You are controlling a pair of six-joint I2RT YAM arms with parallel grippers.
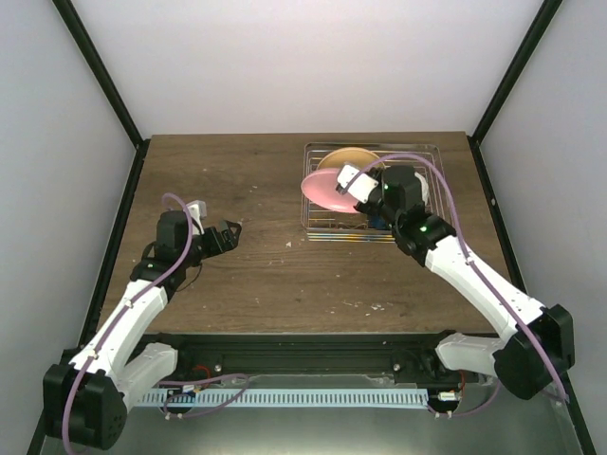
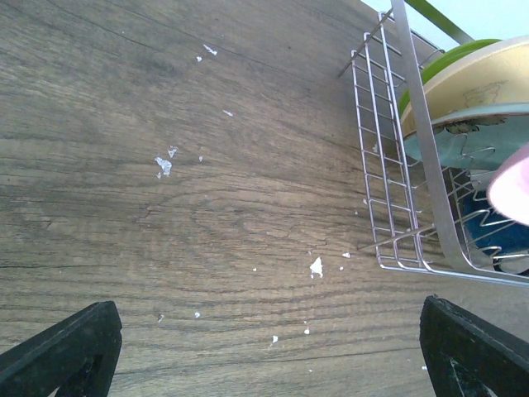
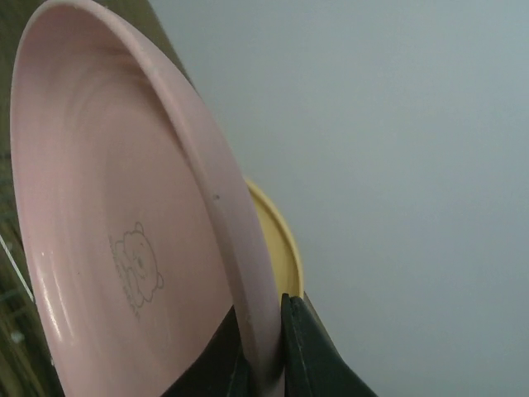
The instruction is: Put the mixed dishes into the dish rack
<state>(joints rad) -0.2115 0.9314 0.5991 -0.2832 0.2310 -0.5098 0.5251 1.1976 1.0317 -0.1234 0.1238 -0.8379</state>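
My right gripper (image 1: 353, 184) is shut on the rim of a pink plate (image 1: 325, 191) and holds it tilted over the left half of the silver wire dish rack (image 1: 318, 227). In the right wrist view the pink plate (image 3: 124, 248) fills the left side, with a bear print, pinched at my right gripper (image 3: 266, 347). An orange-yellow plate (image 1: 347, 158) stands in the rack behind it (image 3: 277, 240). The left wrist view shows the rack (image 2: 397, 207) with lime green (image 2: 446, 62), orange-yellow (image 2: 479, 83), mint (image 2: 450, 149) dishes and a dark blue mug (image 2: 496, 227). My left gripper (image 1: 228, 233) is open and empty over bare table.
The wooden table (image 1: 237, 190) has small white flecks (image 2: 316, 266) near the rack's front left corner. Black frame posts (image 1: 104, 76) rise at both back corners. The left arm rests at the table's left side.
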